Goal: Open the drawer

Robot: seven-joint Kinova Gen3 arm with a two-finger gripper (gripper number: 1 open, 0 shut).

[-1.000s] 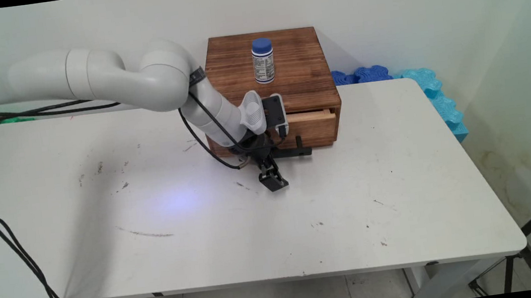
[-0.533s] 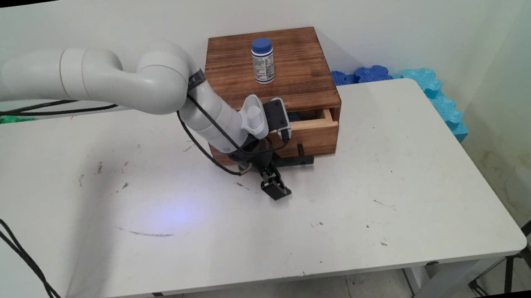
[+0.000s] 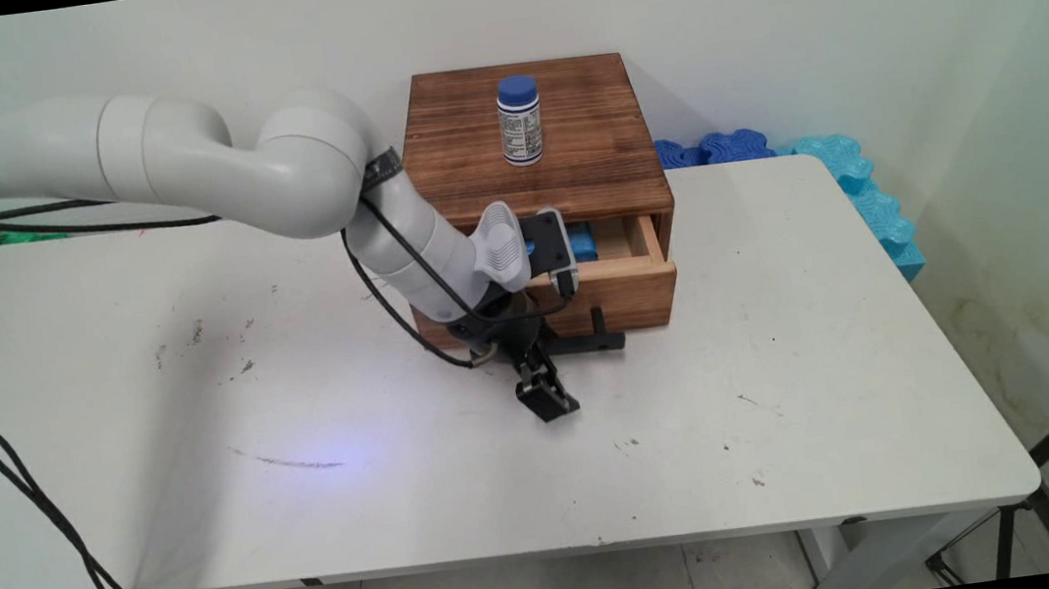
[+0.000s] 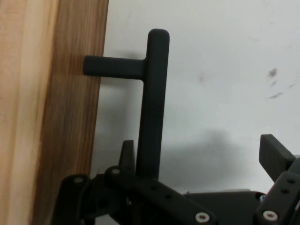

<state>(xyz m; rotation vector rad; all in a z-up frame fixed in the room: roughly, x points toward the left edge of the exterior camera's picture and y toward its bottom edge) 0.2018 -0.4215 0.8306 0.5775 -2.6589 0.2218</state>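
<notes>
The gripper (image 3: 550, 385) sits low over the table (image 3: 794, 402), right at the front of the wooden box (image 3: 565, 132), and its fingers (image 4: 276, 157) are spread apart, not clamping anything. One finger is tucked between the drawer front (image 4: 70, 117) and the black handle bar (image 4: 152, 103), hooked behind the bar; the other one hangs out over bare table on the far side.

The drawer (image 3: 625, 268) is pulled partway out, so the box's front edge now reaches further toward the near side. Something blue (image 3: 583, 243) shows inside it, mostly hidden by the wrist.

Plenty of free tabletop to the left, right and near side of the hand. Behind it, the box blocks the way.

Count: one box, one drawer, one T-shaped handle, one white bottle (image 3: 520, 122) with a blue cap standing on the box, a few blue foam pieces (image 3: 846, 169) past the table's far right edge.
</notes>
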